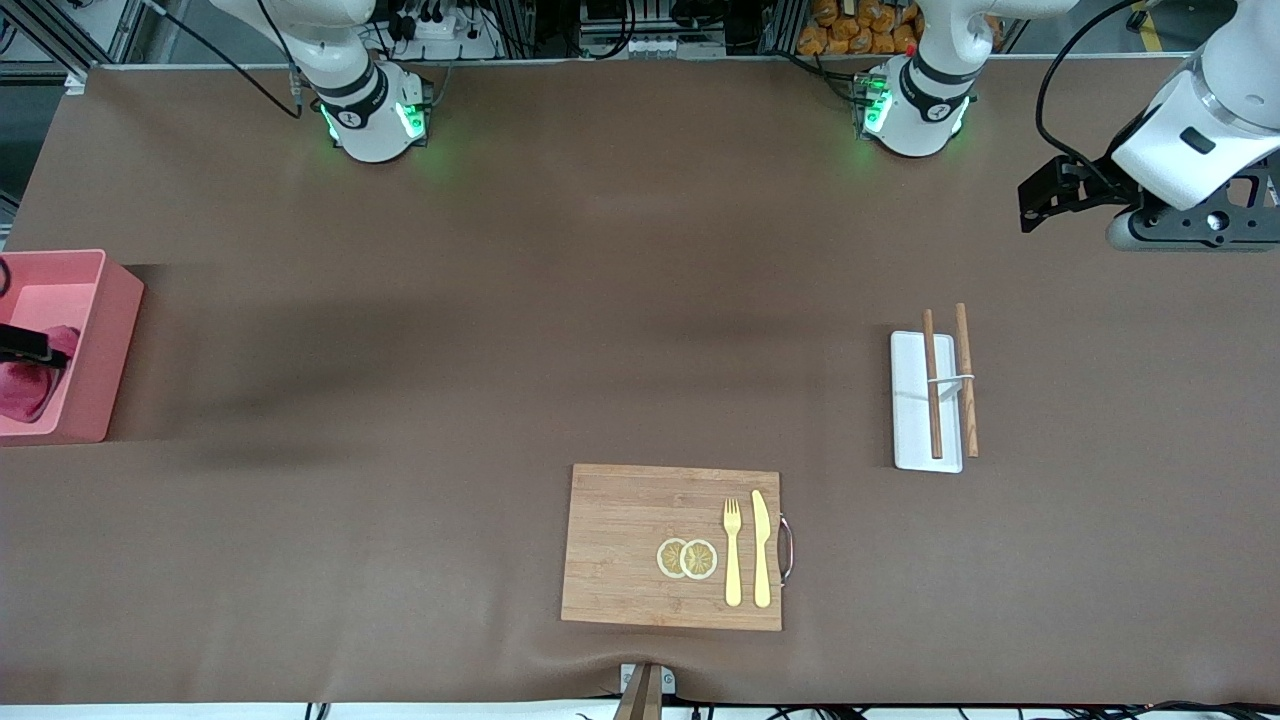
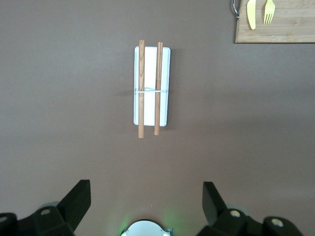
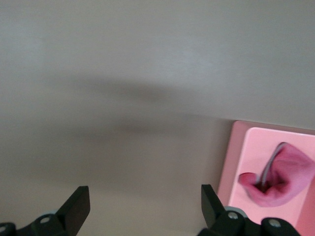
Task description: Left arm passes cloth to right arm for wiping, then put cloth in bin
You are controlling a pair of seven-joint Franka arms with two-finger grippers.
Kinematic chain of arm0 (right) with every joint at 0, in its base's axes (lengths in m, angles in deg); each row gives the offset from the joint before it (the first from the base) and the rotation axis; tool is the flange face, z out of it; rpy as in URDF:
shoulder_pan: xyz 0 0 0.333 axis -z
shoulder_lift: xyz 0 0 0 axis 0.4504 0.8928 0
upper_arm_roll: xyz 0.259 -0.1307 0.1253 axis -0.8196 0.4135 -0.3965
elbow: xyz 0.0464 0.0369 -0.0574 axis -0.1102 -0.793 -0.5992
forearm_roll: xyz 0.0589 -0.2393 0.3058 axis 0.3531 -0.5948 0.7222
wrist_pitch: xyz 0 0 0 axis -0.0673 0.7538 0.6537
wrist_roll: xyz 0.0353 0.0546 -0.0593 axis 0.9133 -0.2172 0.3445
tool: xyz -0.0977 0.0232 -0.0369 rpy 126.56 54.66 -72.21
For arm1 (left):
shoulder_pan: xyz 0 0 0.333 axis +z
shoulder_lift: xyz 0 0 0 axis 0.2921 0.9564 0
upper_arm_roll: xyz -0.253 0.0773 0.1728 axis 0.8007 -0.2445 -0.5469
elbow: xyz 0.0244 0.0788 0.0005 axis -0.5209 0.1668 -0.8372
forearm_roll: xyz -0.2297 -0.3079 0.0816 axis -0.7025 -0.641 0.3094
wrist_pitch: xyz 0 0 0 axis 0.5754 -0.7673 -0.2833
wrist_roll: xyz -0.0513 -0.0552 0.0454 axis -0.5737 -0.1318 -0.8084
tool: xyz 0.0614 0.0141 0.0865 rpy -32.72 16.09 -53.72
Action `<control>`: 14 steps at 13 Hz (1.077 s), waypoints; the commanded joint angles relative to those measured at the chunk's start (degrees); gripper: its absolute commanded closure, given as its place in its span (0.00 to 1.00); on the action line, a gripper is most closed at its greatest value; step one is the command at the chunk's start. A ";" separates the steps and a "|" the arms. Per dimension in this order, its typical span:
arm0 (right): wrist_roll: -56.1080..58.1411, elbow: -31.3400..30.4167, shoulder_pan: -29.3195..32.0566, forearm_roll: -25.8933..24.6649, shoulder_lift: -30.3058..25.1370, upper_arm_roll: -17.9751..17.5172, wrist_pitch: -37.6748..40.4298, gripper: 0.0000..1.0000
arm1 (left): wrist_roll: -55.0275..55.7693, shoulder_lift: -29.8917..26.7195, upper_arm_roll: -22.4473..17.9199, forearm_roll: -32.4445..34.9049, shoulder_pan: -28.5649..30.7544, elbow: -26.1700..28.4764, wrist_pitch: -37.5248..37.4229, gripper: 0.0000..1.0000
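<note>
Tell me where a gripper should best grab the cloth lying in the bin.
Judging from the right wrist view, the cloth lies crumpled on the floor of the bin, with a raised fold at its middle. Come straight down from above, since the bin's walls block a sideways approach, and pinch that fold; the flat edges offer little to grip.
</note>
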 commanded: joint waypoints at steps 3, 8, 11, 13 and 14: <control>-16.56 -2.15 -8.64 -1.32 -5.71 -0.17 3.78 0.00 | 0.27 0.91 0.05 -0.20 0.48 -1.55 -0.44 0.00; -16.14 -2.85 -1.80 -3.61 -12.64 -5.01 5.44 0.00 | 0.18 0.91 -0.13 0.06 0.31 -1.55 -0.44 0.00; -16.05 -10.03 -0.39 -2.99 -20.02 -5.19 0.90 0.00 | -0.78 0.91 -0.04 0.15 0.31 -1.55 0.87 0.00; -16.58 -13.65 -0.82 -3.08 -24.32 -6.58 0.35 0.00 | -0.88 0.91 -0.13 0.06 0.57 -1.55 1.58 0.00; -17.02 -13.40 -0.13 -3.17 -25.30 -9.12 0.44 0.00 | -0.88 0.91 -0.13 0.15 0.49 -1.55 1.58 0.00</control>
